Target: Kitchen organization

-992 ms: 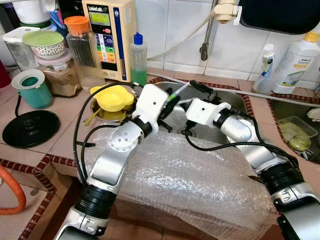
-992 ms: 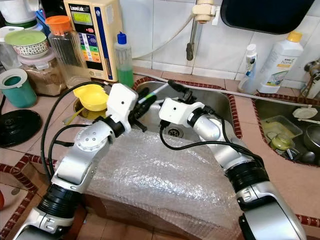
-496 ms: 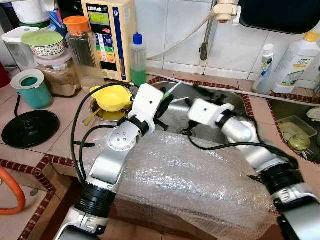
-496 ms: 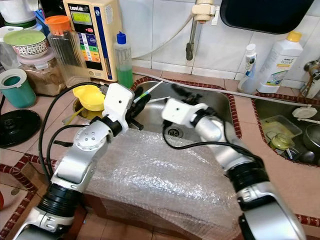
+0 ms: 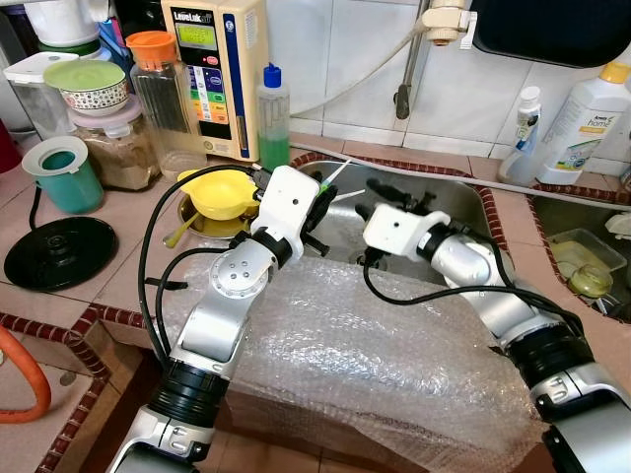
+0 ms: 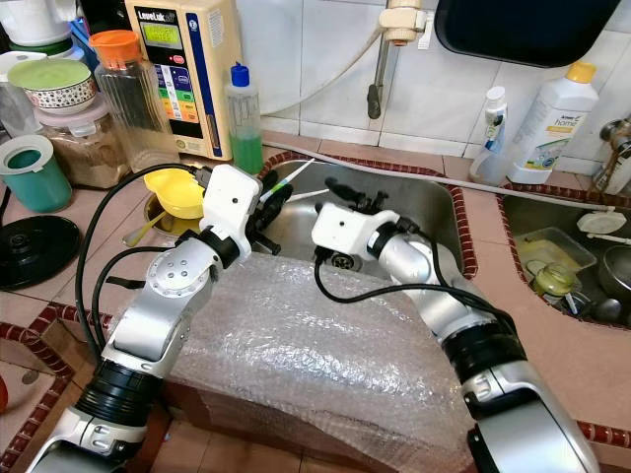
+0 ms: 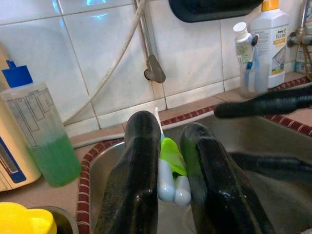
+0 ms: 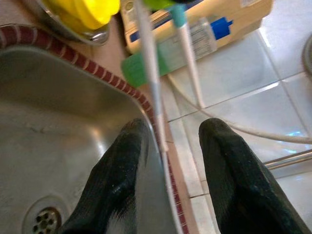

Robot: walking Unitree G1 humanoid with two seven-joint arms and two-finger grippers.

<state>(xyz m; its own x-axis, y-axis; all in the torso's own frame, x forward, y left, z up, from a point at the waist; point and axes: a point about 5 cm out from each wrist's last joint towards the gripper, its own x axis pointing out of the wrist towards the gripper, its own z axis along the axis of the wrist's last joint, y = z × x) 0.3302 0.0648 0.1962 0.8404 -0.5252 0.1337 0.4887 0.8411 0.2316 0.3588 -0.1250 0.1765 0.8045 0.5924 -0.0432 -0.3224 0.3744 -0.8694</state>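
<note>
1. Toothbrushes [image 5: 335,173], left eye view: pinched by the handles in the left gripper [image 5: 321,205], over the left edge of the sink [image 5: 449,197], heads slanting up toward the tiled wall [image 5: 345,59]; sits a little nearer the yellow bowl [image 5: 225,192] than a second ago; right gripper [image 5: 365,195] just beside but apart from the brushes, fingers spread and holding nothing, still reaching toward the tips as it was a second ago; reads as a handover not yet finished, with the putting-away still left.
2. Right eye view: same sink, set in a tiled counter [image 6: 89,256] edged with dark red trim; bubble wrap [image 6: 325,355] draped over the near edge under both arms; detergent bottle [image 6: 552,108] by the wall and a second basin [image 6: 523,212] with dishes on the robot's right.
3. Left wrist view: two black fingers [image 7: 141,170] closed narrow on a green handle and pale ones, touching on both sides; beyond, a cup [image 7: 253,73] with a brush in it on the far ledge, probably where these belong; green soap bottle [image 7: 44,141] on the counter.
4. Right wrist view: fingers [image 8: 122,165] set wide apart, nothing between the pads; brush stems crossing ahead of them, not touching; bare steel below with the drain [image 8: 46,222].
</note>
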